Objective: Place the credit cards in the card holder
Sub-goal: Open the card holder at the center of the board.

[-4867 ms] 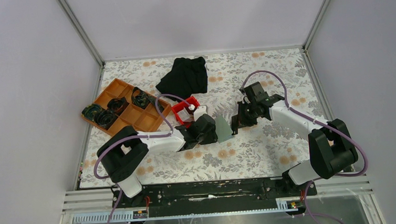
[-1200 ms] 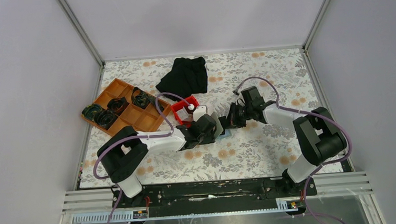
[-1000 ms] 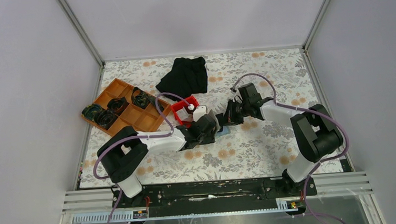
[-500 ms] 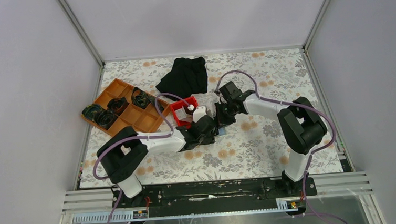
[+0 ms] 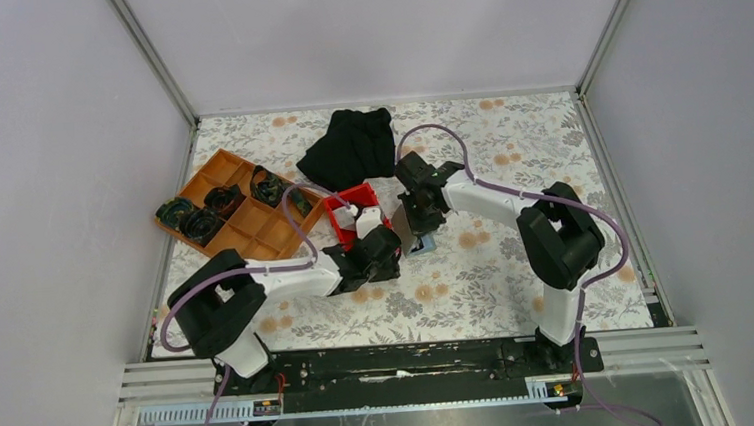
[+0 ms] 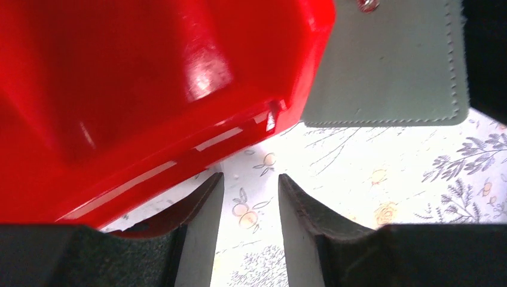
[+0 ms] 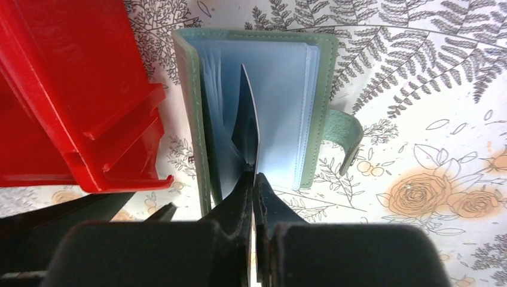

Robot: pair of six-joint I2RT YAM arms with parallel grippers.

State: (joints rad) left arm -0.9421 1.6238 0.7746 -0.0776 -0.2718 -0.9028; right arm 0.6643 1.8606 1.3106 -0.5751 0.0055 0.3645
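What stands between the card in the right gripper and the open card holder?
Nothing visible does. The right gripper is shut on the card, whose far edge appears to sit among the pale sleeves of the open card holder. The red bin lies beside the holder, off the card's path.

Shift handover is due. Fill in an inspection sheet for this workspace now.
Surface: floral tablecloth, flat, no spills seen.
Job's things: card holder open beside the red bin; dark credit card edge-on among its sleeves. Other cards: nothing seen.
Clutter: orange tray with dark items; black cloth.
Grippers: right gripper shut on the dark credit card; left gripper open, holding nothing, beside the red bin.
Cables: purple cables loop along both arms; no snag seen.
Surroundings: grey walls, metal frame; nothing else seen.
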